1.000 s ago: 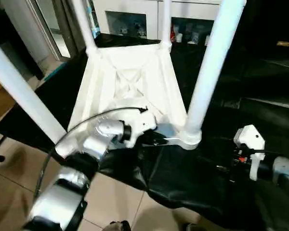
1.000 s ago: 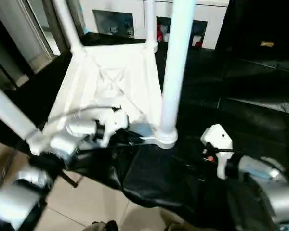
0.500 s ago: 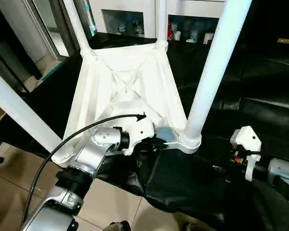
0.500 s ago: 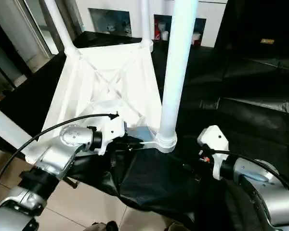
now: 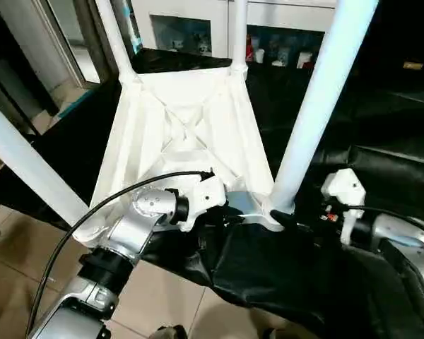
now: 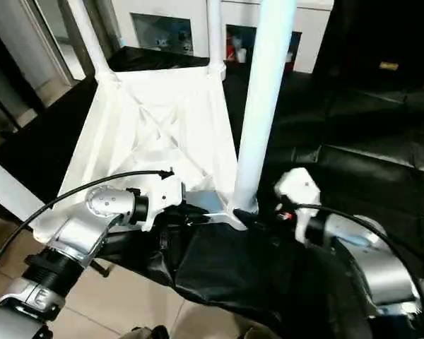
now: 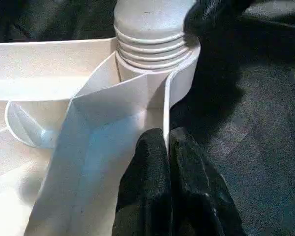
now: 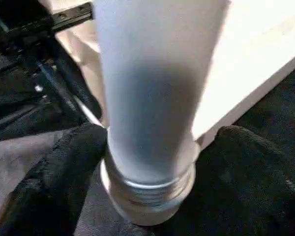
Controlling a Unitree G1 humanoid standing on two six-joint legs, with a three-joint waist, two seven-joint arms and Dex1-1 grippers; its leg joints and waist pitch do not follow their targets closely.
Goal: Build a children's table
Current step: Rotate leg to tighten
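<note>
Between the hands: children's table (image 5: 191,134), upside down on black cloth (image 5: 283,275), ribbed underside up, four legs rising.
Left hand (image 7: 166,147): fingers (image 7: 147,162) pressed together on the thin rim wall of the tabletop, just beside the near corner socket (image 7: 157,59).
Right hand (image 8: 152,147): fingers (image 8: 54,172) spread wide on both sides of the near leg (image 5: 314,106) at its ribbed flared end; whether the pads press on it cannot be told.
In the way: the near leg stands between the two hands; left arm's black cable (image 5: 92,212) arcs over the tabletop's edge.
Beyond the hands: white cabinet (image 5: 219,28) with glass doors; tiled floor (image 5: 14,268) beneath the left forearm.
</note>
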